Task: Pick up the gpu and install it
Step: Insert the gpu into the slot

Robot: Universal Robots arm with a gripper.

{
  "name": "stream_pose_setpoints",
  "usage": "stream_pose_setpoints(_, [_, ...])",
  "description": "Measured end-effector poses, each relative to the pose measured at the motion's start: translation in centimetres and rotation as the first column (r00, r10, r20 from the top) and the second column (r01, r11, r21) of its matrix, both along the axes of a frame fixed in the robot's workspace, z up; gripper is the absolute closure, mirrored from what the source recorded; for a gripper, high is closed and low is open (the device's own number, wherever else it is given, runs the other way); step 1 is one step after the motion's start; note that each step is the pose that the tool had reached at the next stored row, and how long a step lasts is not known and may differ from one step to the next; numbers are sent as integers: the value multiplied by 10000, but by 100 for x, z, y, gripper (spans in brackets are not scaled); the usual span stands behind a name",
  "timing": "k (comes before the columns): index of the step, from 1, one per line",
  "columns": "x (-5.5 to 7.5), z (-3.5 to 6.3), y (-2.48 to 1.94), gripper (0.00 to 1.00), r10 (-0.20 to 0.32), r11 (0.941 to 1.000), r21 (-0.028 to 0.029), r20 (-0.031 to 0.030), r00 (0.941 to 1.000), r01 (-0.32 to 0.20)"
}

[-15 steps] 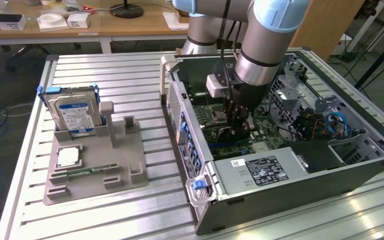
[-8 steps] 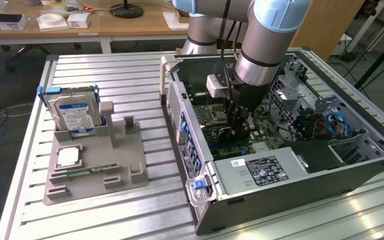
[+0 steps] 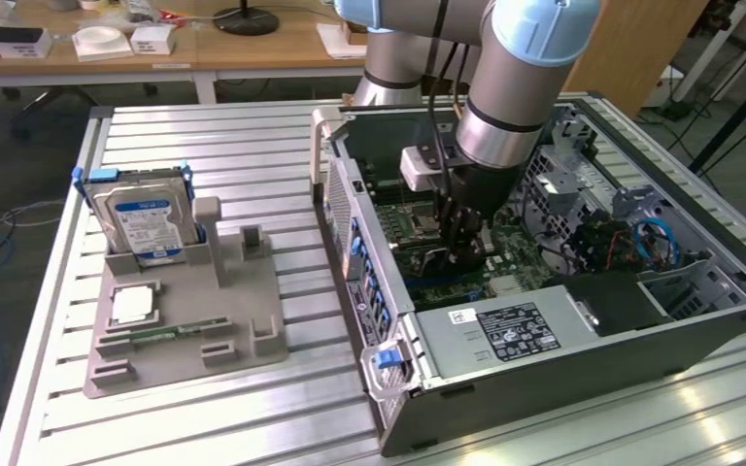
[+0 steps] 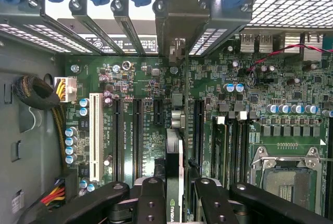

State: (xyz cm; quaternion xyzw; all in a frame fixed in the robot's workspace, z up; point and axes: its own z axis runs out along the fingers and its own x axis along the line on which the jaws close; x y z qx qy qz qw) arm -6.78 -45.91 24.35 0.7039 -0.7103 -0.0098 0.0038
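GPU stands on edge, pinched between my gripper's fingers, its long axis running along the motherboard slots inside the open computer case, bracket end toward the rear openings.

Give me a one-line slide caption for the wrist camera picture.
Gripper holding the gpu edge-on over the motherboard slots inside the open computer case.

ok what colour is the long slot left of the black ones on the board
White, clearest in the wrist view.
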Motion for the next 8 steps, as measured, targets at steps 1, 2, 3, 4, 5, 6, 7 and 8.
stream_pose_setpoints(1, [0, 0, 0, 74, 0, 10000, 1, 0, 10000, 0])
stream_pose_setpoints(2, [0, -1, 0, 74, 0, 10000, 1, 1, 10000, 0])
stream_pose_setpoints(3, [0, -1, 0, 74, 0, 10000, 1, 1, 10000, 0])
stream_pose_setpoints(4, [0, -1, 0, 74, 0, 10000, 1, 0, 10000, 0])
stream_pose_setpoints(5, [0, -1, 0, 74, 0, 10000, 1, 0, 10000, 0])
stream_pose_setpoints(6, [0, -4, 0, 74, 0, 10000, 2, 1, 10000, 0])
stream_pose_setpoints(7, [0, -8, 0, 74, 0, 10000, 4, 3, 10000, 0])
stream_pose_setpoints(8, [0, -13, 1, 74, 0, 10000, 4, 5, 10000, 0])
